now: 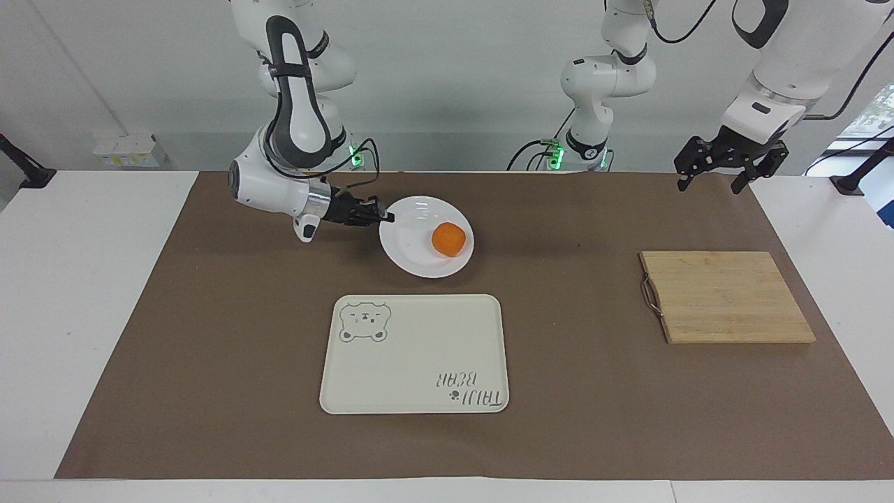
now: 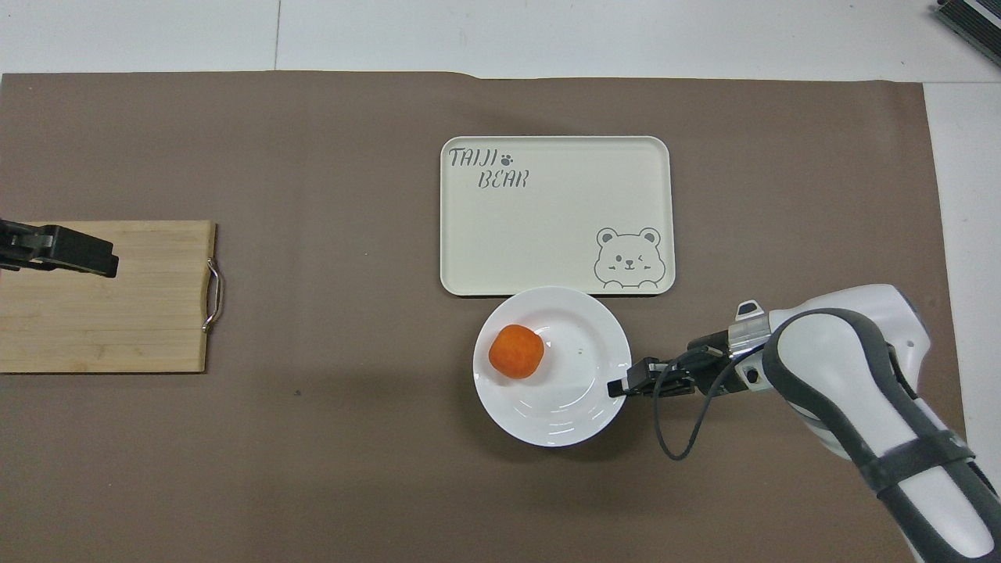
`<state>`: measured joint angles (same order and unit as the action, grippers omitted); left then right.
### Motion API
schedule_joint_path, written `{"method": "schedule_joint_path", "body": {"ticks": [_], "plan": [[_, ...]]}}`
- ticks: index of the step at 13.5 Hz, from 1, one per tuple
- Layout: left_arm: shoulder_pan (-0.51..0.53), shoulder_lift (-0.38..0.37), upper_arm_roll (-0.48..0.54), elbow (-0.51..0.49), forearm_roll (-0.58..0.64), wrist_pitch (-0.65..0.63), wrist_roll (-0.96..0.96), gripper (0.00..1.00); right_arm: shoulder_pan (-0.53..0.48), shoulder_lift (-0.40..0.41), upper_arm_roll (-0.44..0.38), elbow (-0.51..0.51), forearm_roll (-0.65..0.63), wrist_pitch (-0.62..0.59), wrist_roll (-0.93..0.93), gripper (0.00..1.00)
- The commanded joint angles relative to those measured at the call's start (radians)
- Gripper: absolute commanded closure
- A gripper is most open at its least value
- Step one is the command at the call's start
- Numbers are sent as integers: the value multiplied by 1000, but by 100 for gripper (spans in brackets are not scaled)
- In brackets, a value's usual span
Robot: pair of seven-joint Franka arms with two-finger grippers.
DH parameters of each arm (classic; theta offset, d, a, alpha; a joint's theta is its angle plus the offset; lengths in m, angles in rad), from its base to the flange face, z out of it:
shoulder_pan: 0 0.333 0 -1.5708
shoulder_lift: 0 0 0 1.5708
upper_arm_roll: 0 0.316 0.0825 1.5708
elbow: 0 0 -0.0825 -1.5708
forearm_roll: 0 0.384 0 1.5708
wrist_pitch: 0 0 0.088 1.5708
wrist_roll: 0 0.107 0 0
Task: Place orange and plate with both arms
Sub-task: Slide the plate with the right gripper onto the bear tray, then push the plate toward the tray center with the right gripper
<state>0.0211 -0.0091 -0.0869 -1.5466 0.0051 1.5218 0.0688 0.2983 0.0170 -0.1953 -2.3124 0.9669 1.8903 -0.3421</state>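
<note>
The white plate (image 1: pixel 412 244) is gripped at its rim by my right gripper (image 1: pixel 384 217), which is shut on it. The plate hangs slightly tilted just above the brown mat, its edge meeting the tray's nearer edge in the overhead view (image 2: pixel 571 395). The orange (image 1: pixel 448 239) lies in the plate's well, on the side away from the right gripper (image 2: pixel 618 385); it also shows in the overhead view (image 2: pixel 516 352). My left gripper (image 1: pixel 709 185) is open and empty, raised over the mat's edge at the left arm's end, and waits; in the overhead view (image 2: pixel 105 264) it covers the cutting board.
A cream rectangular tray (image 1: pixel 419 363) with a bear drawing lies mid-table, farther from the robots than the plate; it also shows in the overhead view (image 2: pixel 547 227). A wooden cutting board (image 1: pixel 726 297) with a metal handle lies toward the left arm's end (image 2: pixel 117 328).
</note>
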Motion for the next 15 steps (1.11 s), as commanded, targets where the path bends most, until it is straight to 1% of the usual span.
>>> {"method": "schedule_joint_path", "body": {"ticks": [1,2,5,7,8,10,11,13,15], "plan": [[14,-3,-7,14,-11,-20,-6,0,-57,99,2,164,56,-82,12,100],[13,-3,-7,13,-11,-20,-6,0,-68,128,2,218,58,-105,24,100],[14,-3,-7,13,-11,-20,-6,0,-85,191,2,338,61,-99,55,100],[14,-3,-7,13,-11,-20,-6,0,-106,300,3,517,62,-106,138,100],[14,-3,-7,13,-11,-20,-6,0,-111,349,4,583,76,-100,178,100],[14,-3,-7,13,-11,-20,-6,0,-107,415,4,628,188,-80,187,100],[14,-3,-7,13,-11,-20,-6,0,-108,449,5,675,217,-48,189,100],[14,-3,-7,13,-11,-20,-6,0,-93,498,7,709,230,-7,189,100],[14,-3,-7,13,-11,-20,-6,0,-64,532,23,705,242,54,183,100]]}}
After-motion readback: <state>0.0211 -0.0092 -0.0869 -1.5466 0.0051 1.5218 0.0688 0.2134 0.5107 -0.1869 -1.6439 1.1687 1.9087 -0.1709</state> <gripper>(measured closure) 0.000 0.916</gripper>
